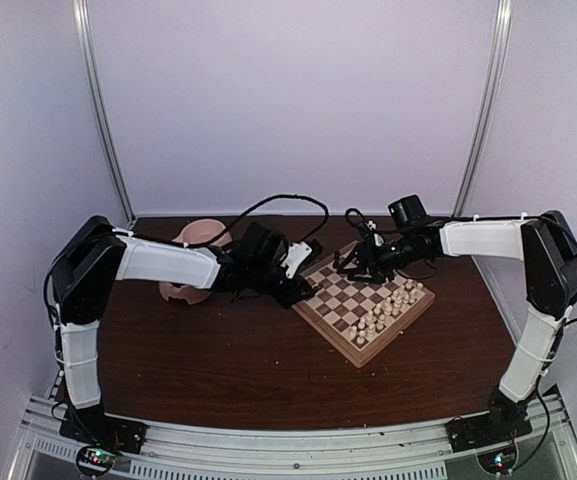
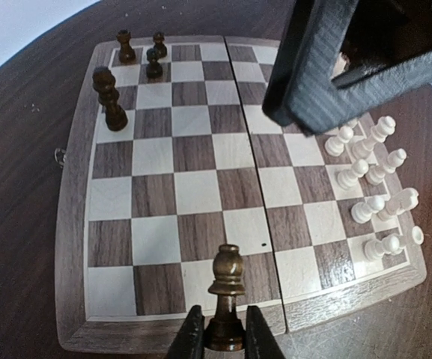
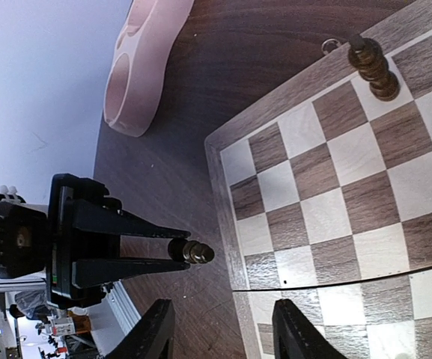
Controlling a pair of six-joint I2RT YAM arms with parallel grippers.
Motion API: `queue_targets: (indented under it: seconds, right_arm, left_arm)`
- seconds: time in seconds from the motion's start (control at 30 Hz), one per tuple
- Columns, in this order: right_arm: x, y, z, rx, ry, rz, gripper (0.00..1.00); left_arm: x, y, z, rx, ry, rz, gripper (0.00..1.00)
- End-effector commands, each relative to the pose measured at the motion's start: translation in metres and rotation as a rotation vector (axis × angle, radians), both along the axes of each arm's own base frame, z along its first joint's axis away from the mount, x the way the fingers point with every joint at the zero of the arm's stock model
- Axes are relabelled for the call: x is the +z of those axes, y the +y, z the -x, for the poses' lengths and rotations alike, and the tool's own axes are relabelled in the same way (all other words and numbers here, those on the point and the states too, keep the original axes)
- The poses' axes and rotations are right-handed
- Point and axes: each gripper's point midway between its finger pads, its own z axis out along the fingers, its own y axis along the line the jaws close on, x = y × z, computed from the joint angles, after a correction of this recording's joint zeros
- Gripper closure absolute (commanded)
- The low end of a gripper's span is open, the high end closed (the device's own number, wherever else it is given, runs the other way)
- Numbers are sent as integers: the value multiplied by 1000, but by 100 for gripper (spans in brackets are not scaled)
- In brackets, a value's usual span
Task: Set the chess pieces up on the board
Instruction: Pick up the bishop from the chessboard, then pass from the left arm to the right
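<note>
Your left jaws are closed on the foot of a dark piece (image 2: 227,288), tilted head-down over the border of the board (image 2: 73,247) nearest that arm. Your right jaws stand partly open and hold nothing. If you release before the foot sits flat on a square, the piece may topple. Also, the right arm (image 2: 328,67) hangs close above the pale chessmen (image 2: 373,172) and could knock them.
</note>
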Motion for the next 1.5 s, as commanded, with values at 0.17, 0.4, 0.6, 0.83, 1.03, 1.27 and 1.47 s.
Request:
queue_targets:
  seconds: [0.17,0.4,0.6,0.83,1.03,1.27,1.47]
  right_arm:
    - [24,26,18,104,11,-122,53]
    - [25,37,23,134,29,-160,53]
    - [27,43,22,140,35,-192,54]
    - [25,46,22,144,44,-207,62]
    - [24,47,22,144,50,-208,67]
    - [22,47,24,148,57,-209,71]
    - [19,48,27,164,62,-202,75]
  left_arm:
    - [63,-10,3,-45,-107,157,90]
    - [72,-13,8,-70,-105,190,90]
    - [76,-15,10,-85,-101,202,90]
    - [79,-16,12,-98,-102,215,90]
    - [80,-16,12,-96,-103,217,90]
    - [81,-15,12,-92,-108,217,90]
    - [81,-15,10,-84,-111,218,89]
